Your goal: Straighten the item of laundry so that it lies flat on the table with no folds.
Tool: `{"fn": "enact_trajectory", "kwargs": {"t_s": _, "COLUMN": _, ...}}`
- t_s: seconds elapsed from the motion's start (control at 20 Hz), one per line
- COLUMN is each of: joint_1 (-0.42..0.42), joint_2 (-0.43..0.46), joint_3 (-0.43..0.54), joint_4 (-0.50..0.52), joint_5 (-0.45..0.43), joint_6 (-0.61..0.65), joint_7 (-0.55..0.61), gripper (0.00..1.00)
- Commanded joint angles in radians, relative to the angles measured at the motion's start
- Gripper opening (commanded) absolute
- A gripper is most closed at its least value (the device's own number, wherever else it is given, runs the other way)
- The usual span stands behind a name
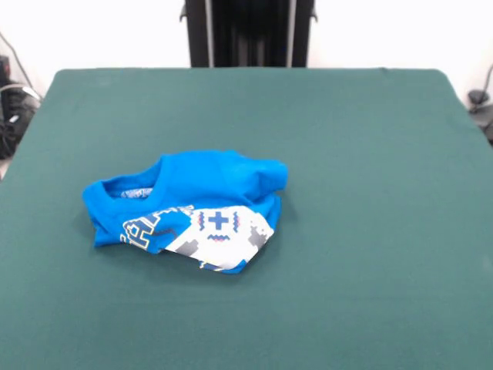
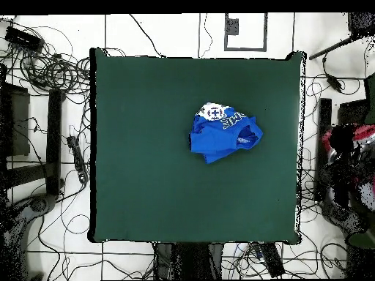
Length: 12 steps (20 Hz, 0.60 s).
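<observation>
While the blue T-shirt (image 1: 189,208) lies bunched up and folded over, its white picture and letters show at the front. It sits near the middle of the green table (image 1: 370,154), a little toward nine o'clock. From above, wires (image 2: 44,66) cover the white floor (image 2: 168,33). No gripper shows, so its state cannot be told.
</observation>
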Motion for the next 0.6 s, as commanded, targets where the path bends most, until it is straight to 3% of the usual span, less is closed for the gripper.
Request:
{"fn": "enact_trajectory", "kwargs": {"t_s": 0.05, "joint_1": -0.043, "joint_2": 0.157, "joint_3": 0.183, "joint_4": -0.011, "joint_5": -0.082, "joint_6": 0.156, "joint_7": -0.424, "gripper": 1.0}}
{"fn": "enact_trajectory", "kwargs": {"t_s": 0.2, "joint_1": -0.036, "joint_2": 0.166, "joint_3": 0.146, "joint_4": 0.008, "joint_5": -0.142, "joint_6": 0.152, "joint_7": -0.377, "gripper": 1.0}}
{"fn": "enact_trajectory", "kwargs": {"t_s": 0.6, "joint_1": -0.058, "joint_2": 0.157, "joint_3": 0.141, "joint_4": 0.099, "joint_5": -0.152, "joint_6": 0.051, "joint_7": -0.364, "gripper": 1.0}}
